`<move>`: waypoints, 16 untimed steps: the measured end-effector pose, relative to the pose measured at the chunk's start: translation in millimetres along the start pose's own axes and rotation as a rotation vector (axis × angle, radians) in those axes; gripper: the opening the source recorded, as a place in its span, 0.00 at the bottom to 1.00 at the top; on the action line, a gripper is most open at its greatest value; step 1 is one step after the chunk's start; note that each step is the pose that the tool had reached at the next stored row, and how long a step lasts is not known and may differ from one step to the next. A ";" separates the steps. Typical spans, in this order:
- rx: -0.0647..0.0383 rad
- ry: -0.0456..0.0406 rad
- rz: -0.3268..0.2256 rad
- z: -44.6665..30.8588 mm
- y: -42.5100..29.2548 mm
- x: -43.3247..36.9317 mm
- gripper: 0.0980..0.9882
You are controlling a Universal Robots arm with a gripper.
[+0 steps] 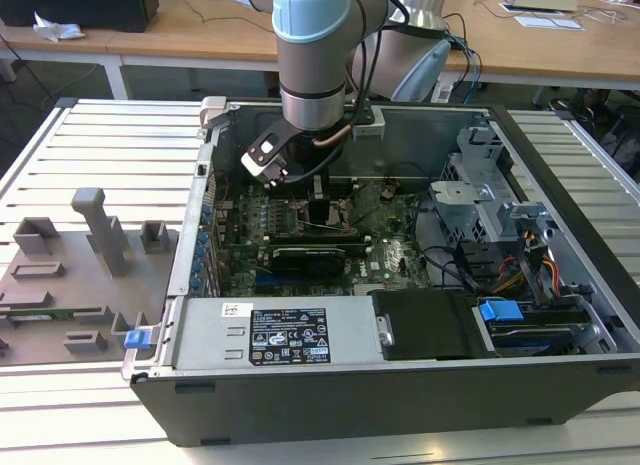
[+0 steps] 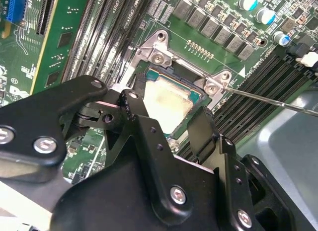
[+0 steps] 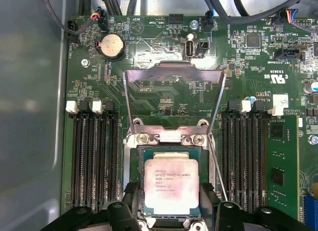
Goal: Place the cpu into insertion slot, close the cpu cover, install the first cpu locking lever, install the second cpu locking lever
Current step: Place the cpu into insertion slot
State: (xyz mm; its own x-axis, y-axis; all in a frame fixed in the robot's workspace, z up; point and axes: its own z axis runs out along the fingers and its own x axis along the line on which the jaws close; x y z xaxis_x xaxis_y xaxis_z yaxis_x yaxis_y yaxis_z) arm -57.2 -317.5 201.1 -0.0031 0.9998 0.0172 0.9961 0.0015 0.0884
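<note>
The gripper (image 3: 170, 193) had its 2 fingers (image 3: 130, 193) apart, 1 at each side of the cpu (image 3: 171, 176); whether they pressed its edges I could not tell. The cpu lay flat in the insertion slot (image 3: 169, 149). The cpu cover (image 3: 171, 72) stood open, swung away from the slot. In the exterior view the arm (image 1: 312, 75) stood at 12 o'clock from the black card (image 1: 310, 255).

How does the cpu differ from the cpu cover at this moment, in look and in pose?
The cpu is a solid pale plate; the cpu cover is a frame with a window showing green board. The cpu lies flat in the insertion slot; the cpu cover is swung open, off it. Both are silvery and roughly square.
</note>
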 end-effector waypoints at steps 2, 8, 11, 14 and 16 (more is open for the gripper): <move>0.000 0.0001 0.000 0.0 -0.5 0.5 0.57; -0.001 0.0000 0.000 -7.2 -0.8 0.7 0.57; 0.000 0.0002 0.000 -8.3 0.8 1.1 0.56; 0.001 0.0002 0.000 -12.3 3.5 1.8 0.41; 0.002 0.0003 0.000 -17.8 4.6 2.2 0.27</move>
State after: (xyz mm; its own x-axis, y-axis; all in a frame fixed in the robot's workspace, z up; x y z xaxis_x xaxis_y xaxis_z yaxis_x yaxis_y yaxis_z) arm -54.2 -315.6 219.3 -0.0030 0.9998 0.0175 0.9962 0.0015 0.0867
